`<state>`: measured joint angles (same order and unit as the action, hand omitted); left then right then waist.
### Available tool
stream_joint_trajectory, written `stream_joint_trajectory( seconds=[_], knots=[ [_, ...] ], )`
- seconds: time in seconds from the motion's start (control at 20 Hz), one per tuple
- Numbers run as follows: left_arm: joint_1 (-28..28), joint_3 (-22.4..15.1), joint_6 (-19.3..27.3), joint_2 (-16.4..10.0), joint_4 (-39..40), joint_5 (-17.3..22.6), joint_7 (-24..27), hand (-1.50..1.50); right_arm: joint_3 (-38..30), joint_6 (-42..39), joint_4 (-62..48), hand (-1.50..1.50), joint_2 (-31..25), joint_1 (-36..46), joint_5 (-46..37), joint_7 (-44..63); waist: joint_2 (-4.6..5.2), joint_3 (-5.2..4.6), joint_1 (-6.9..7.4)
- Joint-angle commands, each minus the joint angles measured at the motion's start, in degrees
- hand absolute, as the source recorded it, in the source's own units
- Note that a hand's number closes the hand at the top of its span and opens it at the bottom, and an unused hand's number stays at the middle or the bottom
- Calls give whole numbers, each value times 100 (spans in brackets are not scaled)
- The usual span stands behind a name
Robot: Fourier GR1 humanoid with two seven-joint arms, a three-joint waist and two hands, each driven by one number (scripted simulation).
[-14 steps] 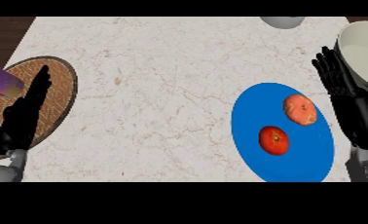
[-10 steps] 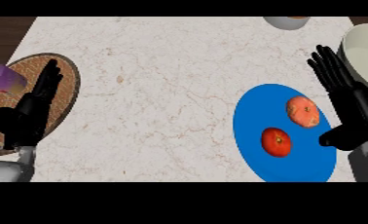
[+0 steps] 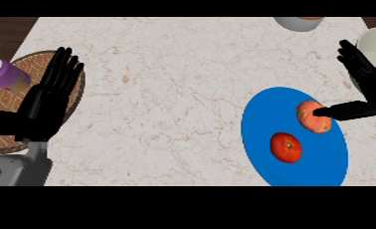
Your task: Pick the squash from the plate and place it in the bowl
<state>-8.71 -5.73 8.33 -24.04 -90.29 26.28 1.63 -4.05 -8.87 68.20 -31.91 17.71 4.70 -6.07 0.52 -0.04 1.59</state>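
In the head view, the squash [image 3: 309, 117] lies on the blue plate [image 3: 258, 123], toward its far right side and just beside a tomato [image 3: 286, 147]. The right robot hand [image 3: 360, 81] is spread open and holds nothing. Its thumb tip is at the squash, but the fingers are off to the right, not lined up to close round it. The left robot hand [image 3: 50, 98] rests open at the left edge, fingers up, out of the way. A grey bowl [image 3: 297, 23] sits at the far edge of the counter [image 3: 169, 73].

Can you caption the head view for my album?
Right robot hand open by the bowl, its thumb reaching across the squash on the blue plate, tomato alongside.
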Motion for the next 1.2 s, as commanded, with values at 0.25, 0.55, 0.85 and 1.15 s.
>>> stream_joint_trajectory(
  seconds=[0.25,0.55,0.85,1.15],
  knots=[
    [12,21,-212,226,29,100,55,0,504,-656,-1546,-150,-1007,1609,-1259,-59,-5,5,67],
    [-108,-57,-373,182,124,58,103,0,2043,-2971,-1450,-150,-1774,2017,-2068,890,32,-34,296],
    [-247,158,-276,230,342,84,52,0,2498,-4773,-1461,-150,-1458,2979,-2005,1340,-27,-6,11],
    [301,381,-404,305,33,28,170,0,1971,-5099,-1840,-150,-1030,3382,-2036,2000,-52,1,-97]
  ],
)
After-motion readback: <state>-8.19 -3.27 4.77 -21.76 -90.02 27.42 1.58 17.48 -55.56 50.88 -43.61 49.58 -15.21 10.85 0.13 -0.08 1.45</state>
